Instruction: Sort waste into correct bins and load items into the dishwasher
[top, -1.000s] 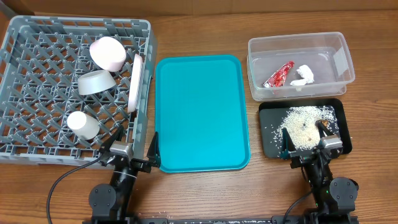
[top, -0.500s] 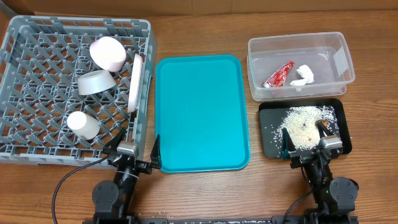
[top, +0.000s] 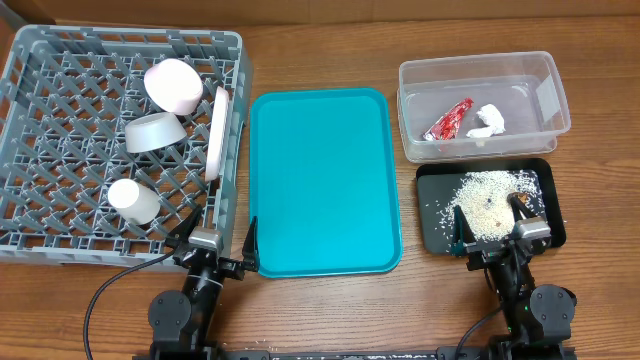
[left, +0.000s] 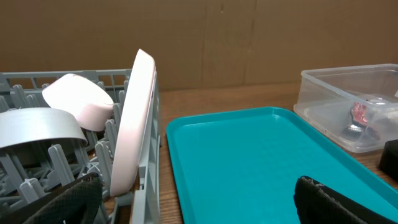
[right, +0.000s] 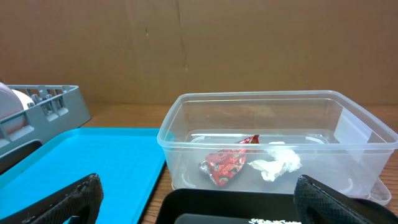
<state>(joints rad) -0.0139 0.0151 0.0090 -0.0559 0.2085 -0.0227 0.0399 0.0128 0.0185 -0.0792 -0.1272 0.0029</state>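
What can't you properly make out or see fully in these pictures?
- Overhead: the black tray's near edge and some of the rice lie under the right jaws.
- Right wrist: the black tray shows only its far rim; the bottom edge cuts off the rest.
- Left wrist: the right edge cuts off the clear tub.

Clear plastic tub (top: 484, 92), wooden table (top: 320, 310), glossy teal tray (top: 322, 180)
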